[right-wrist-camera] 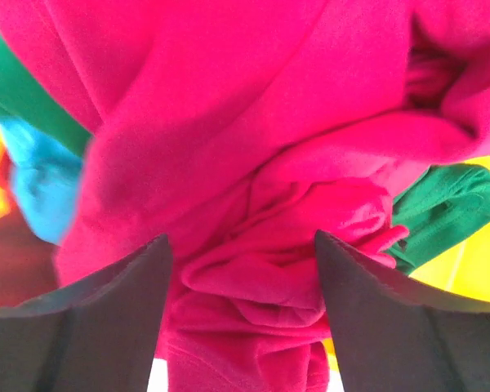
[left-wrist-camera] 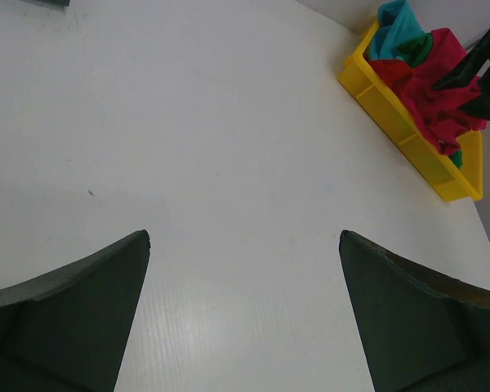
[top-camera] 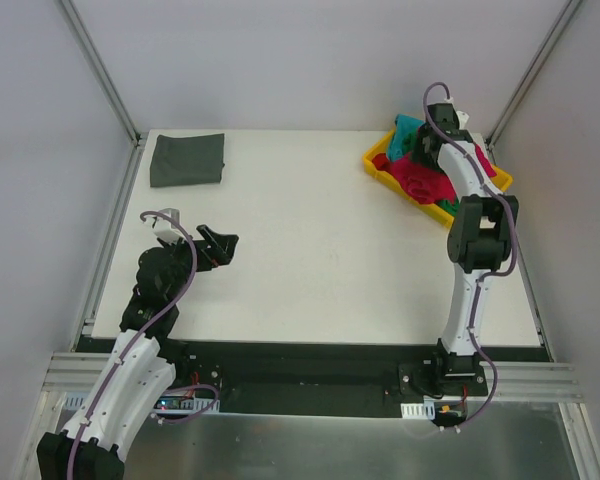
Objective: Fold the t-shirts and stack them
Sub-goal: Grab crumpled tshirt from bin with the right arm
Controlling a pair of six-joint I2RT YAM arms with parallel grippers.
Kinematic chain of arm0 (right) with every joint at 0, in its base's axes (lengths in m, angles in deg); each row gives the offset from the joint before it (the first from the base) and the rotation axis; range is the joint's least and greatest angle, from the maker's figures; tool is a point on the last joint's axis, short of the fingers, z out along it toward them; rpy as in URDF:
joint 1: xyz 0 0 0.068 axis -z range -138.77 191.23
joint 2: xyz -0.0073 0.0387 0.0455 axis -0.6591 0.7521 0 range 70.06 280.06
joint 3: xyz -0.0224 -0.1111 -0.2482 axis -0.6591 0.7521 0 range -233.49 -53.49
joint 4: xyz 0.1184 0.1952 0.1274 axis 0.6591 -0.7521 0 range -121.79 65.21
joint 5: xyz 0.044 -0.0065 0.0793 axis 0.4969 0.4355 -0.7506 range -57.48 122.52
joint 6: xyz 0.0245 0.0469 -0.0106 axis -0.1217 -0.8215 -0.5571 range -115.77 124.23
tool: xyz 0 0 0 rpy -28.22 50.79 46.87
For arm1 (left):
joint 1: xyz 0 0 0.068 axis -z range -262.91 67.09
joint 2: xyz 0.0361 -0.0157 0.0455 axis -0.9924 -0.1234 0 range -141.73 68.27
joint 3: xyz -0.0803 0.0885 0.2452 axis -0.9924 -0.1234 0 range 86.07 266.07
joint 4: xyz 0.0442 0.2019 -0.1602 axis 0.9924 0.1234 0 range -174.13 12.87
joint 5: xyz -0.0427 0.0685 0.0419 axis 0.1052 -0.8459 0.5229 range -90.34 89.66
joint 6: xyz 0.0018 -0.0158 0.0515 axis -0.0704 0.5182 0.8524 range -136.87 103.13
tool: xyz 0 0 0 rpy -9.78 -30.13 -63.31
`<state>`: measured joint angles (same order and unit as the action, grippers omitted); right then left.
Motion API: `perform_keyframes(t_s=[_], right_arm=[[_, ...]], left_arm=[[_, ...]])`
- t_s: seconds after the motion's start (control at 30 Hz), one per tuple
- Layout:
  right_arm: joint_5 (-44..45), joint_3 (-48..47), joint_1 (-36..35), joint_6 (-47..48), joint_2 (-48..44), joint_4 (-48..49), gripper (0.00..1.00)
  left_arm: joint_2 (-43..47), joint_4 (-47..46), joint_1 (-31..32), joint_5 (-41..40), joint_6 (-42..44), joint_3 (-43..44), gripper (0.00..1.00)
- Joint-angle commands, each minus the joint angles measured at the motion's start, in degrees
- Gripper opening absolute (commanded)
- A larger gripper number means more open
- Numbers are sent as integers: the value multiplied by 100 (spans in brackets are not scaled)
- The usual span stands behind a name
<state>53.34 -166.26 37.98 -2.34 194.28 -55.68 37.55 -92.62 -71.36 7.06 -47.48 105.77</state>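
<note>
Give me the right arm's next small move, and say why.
Probably lower a little and shut on the crimson red t-shirt. The right gripper is open right above it in the yellow tray. A bunched red fold sits between its fingers, and the green t-shirt and teal t-shirt are off to the sides.

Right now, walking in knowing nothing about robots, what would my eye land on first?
The bright heap in the yellow tray at the table's far right corner: a crimson t-shirt bunched among teal cloth and green cloth, with the right arm's fingers spread open just above it. Next, the dark grey t-shirt, neatly folded in the far left corner of the white table.
</note>
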Motion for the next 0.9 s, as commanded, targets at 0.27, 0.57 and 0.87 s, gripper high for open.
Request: perform_keyframes(t_s=[0.27,0.57,0.87], right_arm=[[-279,571,-27,348,-1206,3,1],[-1519,1477,-211,830,-3174,1295,1],[-255,1564,-2458,2686,-4818,1892,1]], left_arm=[[110,-21,-21,-160,38,34,99],[312,146,-21,-265,-41,34,99],[347,225,-21,-186,-112,34,99]])
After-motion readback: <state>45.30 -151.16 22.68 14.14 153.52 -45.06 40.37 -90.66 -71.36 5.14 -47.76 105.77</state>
